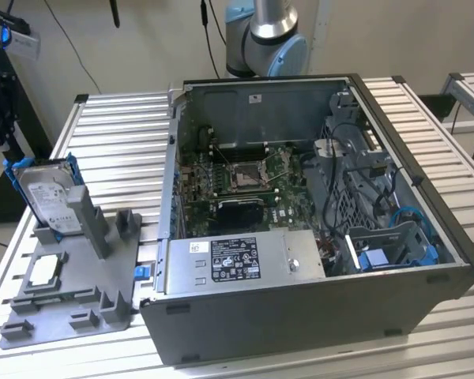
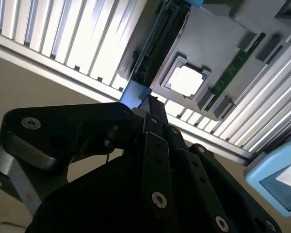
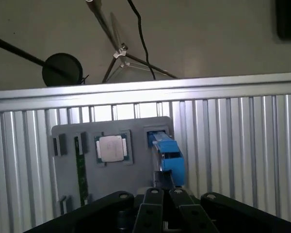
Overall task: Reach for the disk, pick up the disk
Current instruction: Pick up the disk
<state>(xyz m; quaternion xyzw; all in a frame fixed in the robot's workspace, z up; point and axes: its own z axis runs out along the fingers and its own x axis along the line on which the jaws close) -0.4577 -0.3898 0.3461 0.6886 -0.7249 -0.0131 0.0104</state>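
The disk (image 1: 49,199) stands on edge in a slot at the back of the grey fixture (image 1: 103,292), at the exterior view's left; its silver face and white label are framed by a blue bracket. In the first wrist view I look down on the disk's (image 3: 168,154) blue top edge, with my gripper (image 3: 163,180) above it and apart from it. The fingers look drawn together with nothing between them. In the second wrist view the gripper's (image 2: 146,103) tips line up with the near end of the disk (image 2: 157,46).
A small square silver chip (image 1: 46,271) lies in the fixture beside the disk, and a green memory stick (image 3: 78,170) lies next to the chip. An open computer case (image 1: 316,237) fills the slatted table's (image 1: 118,134) middle and right. The table edge and floor lie just beyond the fixture.
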